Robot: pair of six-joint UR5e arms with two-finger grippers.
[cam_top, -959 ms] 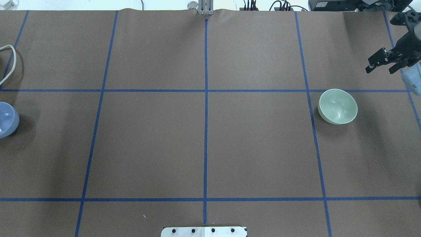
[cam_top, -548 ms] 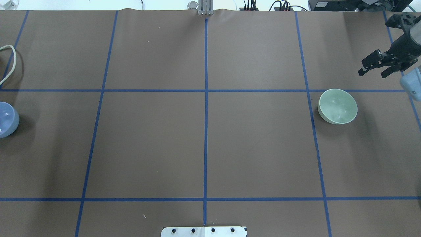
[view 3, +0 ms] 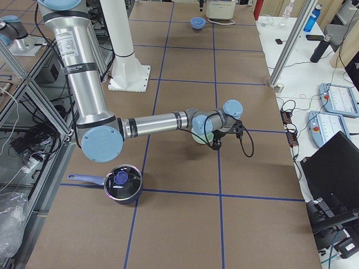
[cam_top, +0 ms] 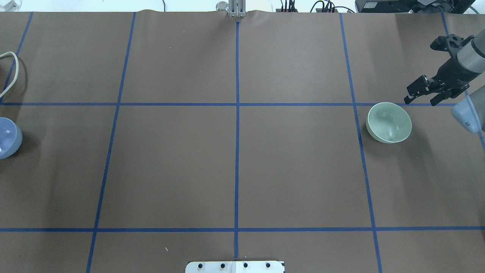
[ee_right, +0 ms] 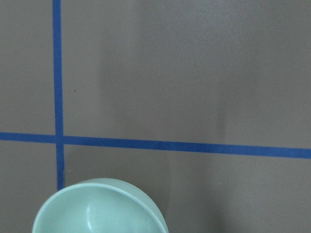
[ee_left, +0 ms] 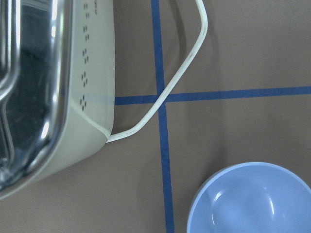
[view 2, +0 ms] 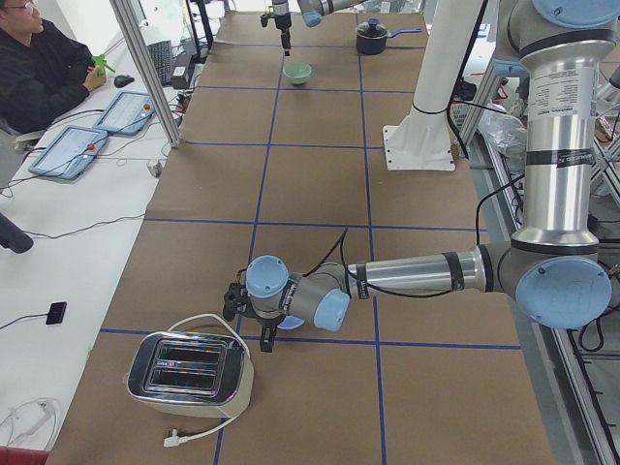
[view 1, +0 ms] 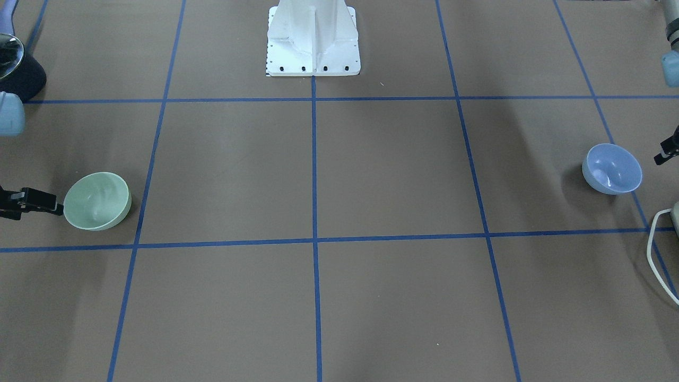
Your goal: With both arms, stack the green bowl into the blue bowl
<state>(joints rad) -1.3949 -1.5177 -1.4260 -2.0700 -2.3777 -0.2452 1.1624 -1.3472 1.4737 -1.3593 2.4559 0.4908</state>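
The green bowl (cam_top: 389,122) stands upright on the table's right side; it also shows in the front view (view 1: 97,200) and the right wrist view (ee_right: 99,208). My right gripper (cam_top: 420,101) is open and empty, hovering just beyond the bowl's far right rim, apart from it. The blue bowl (cam_top: 5,138) stands at the far left edge; it also shows in the front view (view 1: 611,168) and the left wrist view (ee_left: 252,199). My left gripper (view 1: 667,149) shows as a black tip at the front view's edge, beside the blue bowl. It is open.
A cream and chrome toaster (view 2: 189,381) with a white cord (cam_top: 9,72) stands beyond the blue bowl at the left end. A dark lidded pot (view 3: 122,183) sits near the right arm's base. The white pedestal (view 1: 313,37) stands at the robot's side.
My right gripper has moved left and toward the green bowl, from the table's right edge to just beyond the bowl's rim. Both bowls stay put.
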